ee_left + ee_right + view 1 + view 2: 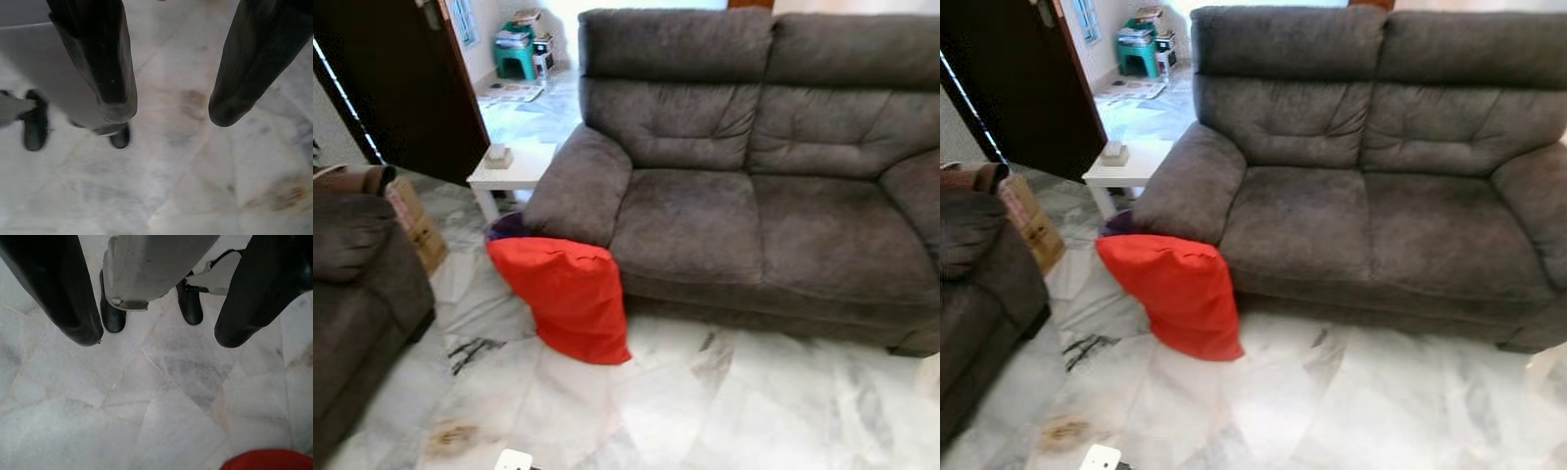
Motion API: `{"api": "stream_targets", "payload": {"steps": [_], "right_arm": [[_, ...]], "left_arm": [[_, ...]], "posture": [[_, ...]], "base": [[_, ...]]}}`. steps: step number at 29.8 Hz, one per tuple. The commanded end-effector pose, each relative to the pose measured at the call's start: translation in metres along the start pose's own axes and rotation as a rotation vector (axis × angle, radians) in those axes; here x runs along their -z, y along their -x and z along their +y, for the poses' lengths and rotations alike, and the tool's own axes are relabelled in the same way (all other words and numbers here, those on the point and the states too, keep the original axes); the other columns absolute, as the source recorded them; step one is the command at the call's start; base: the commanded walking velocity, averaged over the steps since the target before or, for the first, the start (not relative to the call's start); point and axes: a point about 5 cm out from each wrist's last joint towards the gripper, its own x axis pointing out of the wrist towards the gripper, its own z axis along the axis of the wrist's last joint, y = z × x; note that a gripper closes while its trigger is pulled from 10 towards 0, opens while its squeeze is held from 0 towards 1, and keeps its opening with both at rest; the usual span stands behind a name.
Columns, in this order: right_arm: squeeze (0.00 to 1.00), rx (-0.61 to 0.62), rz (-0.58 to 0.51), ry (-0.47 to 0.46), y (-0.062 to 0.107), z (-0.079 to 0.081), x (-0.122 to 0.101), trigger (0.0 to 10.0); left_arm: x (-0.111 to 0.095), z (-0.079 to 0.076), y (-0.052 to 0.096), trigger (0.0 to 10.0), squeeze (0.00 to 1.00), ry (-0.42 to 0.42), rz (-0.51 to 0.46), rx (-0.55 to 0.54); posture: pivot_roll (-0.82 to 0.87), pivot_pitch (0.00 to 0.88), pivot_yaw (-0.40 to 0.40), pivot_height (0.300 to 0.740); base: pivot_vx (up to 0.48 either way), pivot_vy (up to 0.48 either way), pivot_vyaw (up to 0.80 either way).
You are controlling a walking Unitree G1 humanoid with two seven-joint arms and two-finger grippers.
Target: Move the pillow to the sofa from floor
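Note:
A red pillow (571, 296) stands on the marble floor, leaning against the front left corner of a grey two-seat sofa (754, 196). A sliver of the red pillow (269, 461) also shows in the right wrist view. My left gripper (171, 110) hangs open over bare marble, with nothing between its fingers. My right gripper (156, 340) also hangs open above the floor, its fingers wide apart and holding nothing. Both arms are down at my sides, away from the pillow.
A white side table (514, 166) with a small box stands left of the sofa arm. A second dark sofa (357, 294) and a cardboard box (416, 223) sit at the left. A dark door (406, 78) is behind. A white part of my own arm shows at the bottom of the head view.

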Motion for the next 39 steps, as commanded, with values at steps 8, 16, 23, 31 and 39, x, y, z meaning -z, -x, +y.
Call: {"api": "stream_targets", "payload": {"steps": [8, 16, 23, 31, 39], "right_arm": [[0.0, -0.02, 0.014, 0.022, -0.003, 0.019, 0.006, 10.0], [0.0, -0.024, -0.002, 0.002, -0.004, 0.025, 0.003, 10.0], [0.0, -0.008, -0.035, -0.001, -0.002, 0.004, -0.01, 10.0], [0.0, -0.011, -0.057, 0.096, 0.0, -0.007, -0.017, 10.0], [0.0, -0.041, -0.051, 0.204, -0.004, 0.011, -0.016, 10.0]], "left_arm": [[0.005, 0.003, 0.001, 10.0, 0.0, 0.006, 0.024, 0.007], [0.005, 0.004, 0.001, 10.0, 0.0, 0.01, 0.021, 0.005], [0.005, 0.005, 0.001, 10.0, 0.0, 0.01, 0.02, 0.002], [0.006, 0.005, 0.001, 10.0, 0.0, 0.016, 0.022, 0.002], [0.006, 0.006, 0.001, 10.0, 0.0, 0.015, 0.023, -0.001]], "posture": [[-0.04, 0.057, 0.072, 0.74], [-0.03, 0.052, 0.072, 0.74], [-0.03, 0.052, 0.071, 0.74], [-0.03, 0.051, 0.07, 0.74], [-0.03, 0.05, 0.067, 0.74]], "base": [[0.209, 0.0, 0.58], [0.364, 0.0, 0.67], [0.368, 0.0, 0.0], [0.363, 0.0, 0.0], [0.198, 0.0, 0.17]]}}
